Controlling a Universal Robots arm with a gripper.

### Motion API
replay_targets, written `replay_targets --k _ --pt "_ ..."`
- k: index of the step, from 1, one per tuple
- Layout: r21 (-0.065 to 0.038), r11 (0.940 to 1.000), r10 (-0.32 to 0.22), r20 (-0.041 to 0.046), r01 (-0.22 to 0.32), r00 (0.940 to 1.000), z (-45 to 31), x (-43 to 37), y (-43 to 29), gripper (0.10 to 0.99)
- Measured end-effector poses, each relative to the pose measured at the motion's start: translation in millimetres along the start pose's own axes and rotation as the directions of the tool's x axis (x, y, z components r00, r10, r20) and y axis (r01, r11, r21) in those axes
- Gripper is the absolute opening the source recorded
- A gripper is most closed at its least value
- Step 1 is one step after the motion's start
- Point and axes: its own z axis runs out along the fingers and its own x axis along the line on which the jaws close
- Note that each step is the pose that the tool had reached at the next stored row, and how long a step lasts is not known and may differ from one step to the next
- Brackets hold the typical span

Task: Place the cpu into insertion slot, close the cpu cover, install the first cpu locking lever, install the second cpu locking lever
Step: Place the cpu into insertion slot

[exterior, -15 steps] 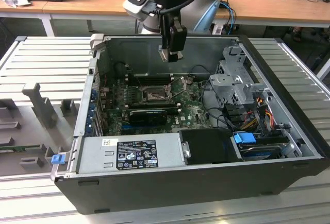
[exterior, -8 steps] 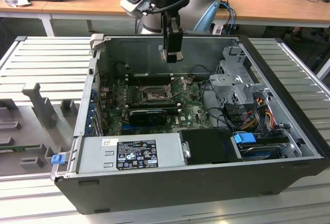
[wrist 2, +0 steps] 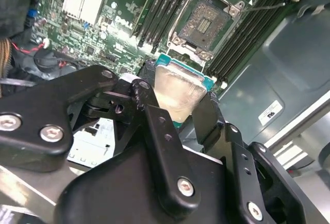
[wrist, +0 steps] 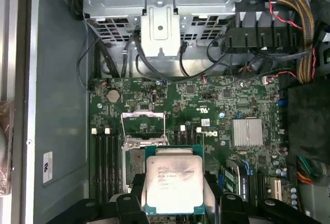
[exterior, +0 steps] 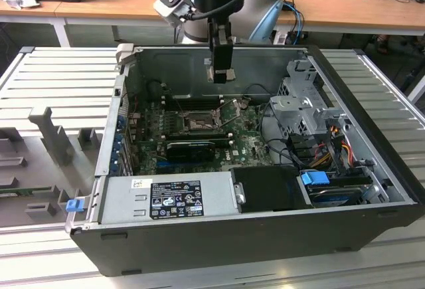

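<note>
An open black computer case (exterior: 265, 236) lies on its side with a green circuit board (exterior: 249, 139) on its floor, and the arm's gripper (exterior: 220, 73) hangs above the board's far edge, near the case's back wall. Its fingers (wrist 2: 152, 116) pinch the cpu (wrist: 174, 185) by two opposite edges, silver top showing, held well clear of the board. Below it, the insertion slot (wrist 2: 204, 24) near that same far edge lies exposed, its brownish centre showing, with the cpu cover (wrist: 143, 127) swung open beside it.
</note>
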Motion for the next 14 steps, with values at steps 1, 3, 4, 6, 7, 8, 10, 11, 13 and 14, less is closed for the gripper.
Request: replay_targets --k 1,3,4,6,7,8,10,11,13,14 --pt "0.001 0.9994 -0.034 -0.0031 0.034 0.9994 1.8 0.0 -0.2 0.529" --pt "0.001 0.9987 -0.05 -0.0044 0.05 0.9987 7.4 -0.1 -0.7 0.529" --pt "0.001 0.9987 -0.052 -0.0046 0.052 0.9987 9.3 -0.1 -0.8 0.529" --pt "0.002 0.9989 -0.048 -0.0043 0.048 0.9989 12.8 0.0 -1.2 0.529" --pt "0.003 0.9992 -0.039 -0.0032 0.039 0.9992 14.4 0.1 -1.3 0.529" --pt "0.004 0.9996 -0.027 -0.0019 0.027 0.9996 16.8 0.3 -1.8 0.529" --pt "0.007 0.9997 -0.022 -0.0014 0.022 0.9998 19.6 0.4 -6.2 0.529" --pt "0.01 0.9998 -0.018 -0.0012 0.018 0.9998 20.7 0.9 -8.6 0.529" --pt "0.015 0.9998 -0.013 -0.0009 0.013 0.9999 24.0 1.9 -9.9 0.529" --pt "0.018 0.9998 -0.012 -0.0008 0.012 0.9999 26.0 2.4 -10.2 0.529"
